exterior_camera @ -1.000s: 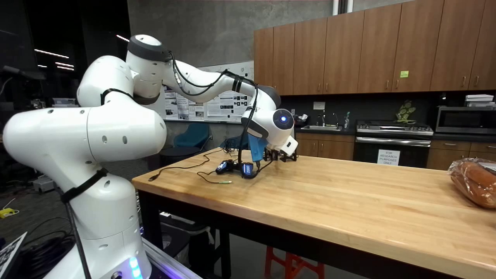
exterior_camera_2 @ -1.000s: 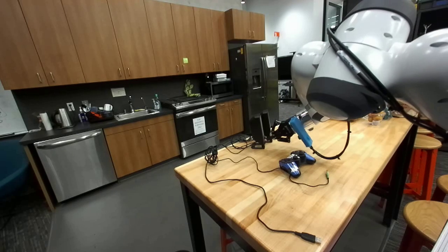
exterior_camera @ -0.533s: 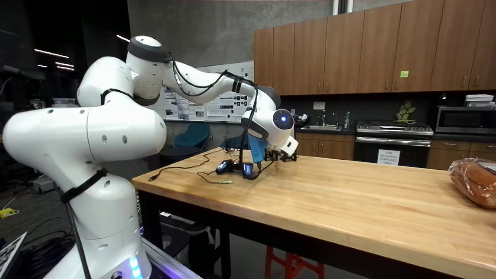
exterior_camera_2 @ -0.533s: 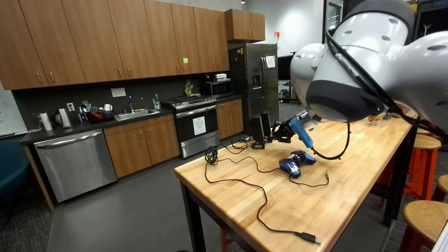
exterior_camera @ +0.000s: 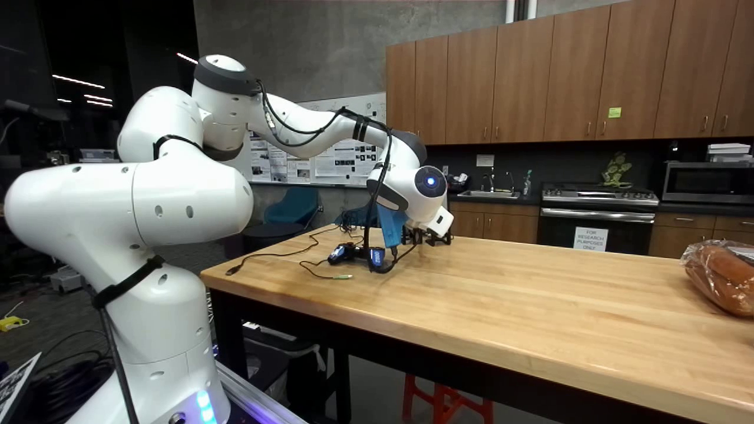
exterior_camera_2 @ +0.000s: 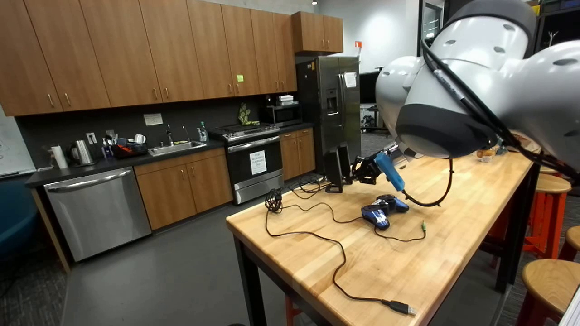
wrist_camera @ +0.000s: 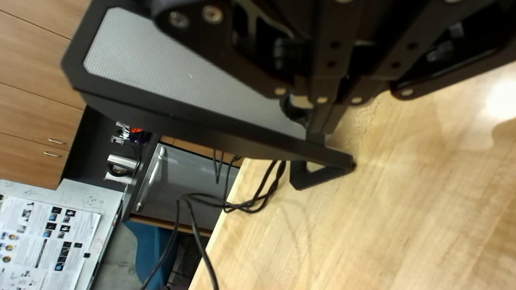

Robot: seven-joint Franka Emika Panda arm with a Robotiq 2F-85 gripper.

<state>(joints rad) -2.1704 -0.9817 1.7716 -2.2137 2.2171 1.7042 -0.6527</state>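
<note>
A thin black panel with a grey mesh face (wrist_camera: 181, 76), seemingly a speaker, stands on the wooden table (wrist_camera: 383, 225) on a small black foot (wrist_camera: 318, 176). My gripper (wrist_camera: 324, 123) comes in from the top of the wrist view. Its two fingers lie together and nothing shows between them. The tips are close to the panel's lower end; whether they touch it I cannot tell. A round dark part (wrist_camera: 291, 110) is half hidden behind a finger. In an exterior view the gripper (exterior_camera_2: 366, 170) is right beside the upright black panels (exterior_camera_2: 334, 170).
A blue and black game controller (exterior_camera_2: 384, 210) lies below the wrist's blue mount (exterior_camera_2: 389, 171). Black cables (exterior_camera_2: 273, 200) run over the table to a USB plug (exterior_camera_2: 398, 308). A brown item in clear plastic (exterior_camera: 721, 277) sits farther along the table. Stools (exterior_camera_2: 550, 280) stand beside it.
The upper arm has sunk very slightly since a second ago, and in the last half second it holds still. The gripper stays shut beside the panels; the tabletop things have not moved.
</note>
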